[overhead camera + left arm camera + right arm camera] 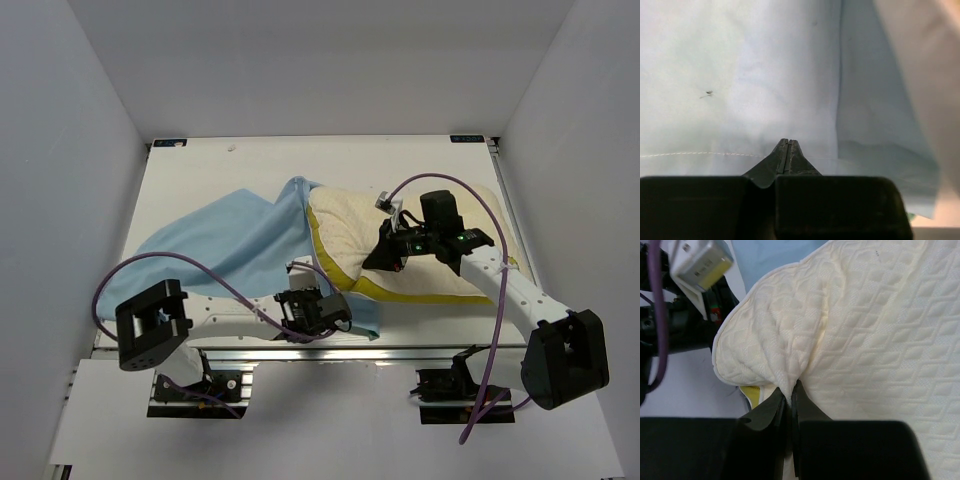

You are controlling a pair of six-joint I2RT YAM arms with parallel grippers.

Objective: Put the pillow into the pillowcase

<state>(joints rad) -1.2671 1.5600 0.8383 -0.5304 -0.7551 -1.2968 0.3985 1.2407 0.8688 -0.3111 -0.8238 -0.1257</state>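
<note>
The cream pillow (440,262) lies at the right middle of the table, its yellow rim toward the near edge. Its left end lies at the mouth of the light blue pillowcase (215,245), which is spread limp to the left. My right gripper (387,252) is shut on a pinched fold of the pillow's quilted cover (880,330), with its tips (791,392) buried in the fold. My left gripper (338,306) is at the pillowcase's near edge beside the pillow. In the left wrist view its tips (788,145) are closed at the stitched hem of the blue cloth (765,75).
The white table (200,170) is boxed in by grey walls on three sides. A metal rail (300,350) runs along the near edge. Purple cables loop over both arms. The left arm's dark wrist (680,330) shows beside the pillow's corner.
</note>
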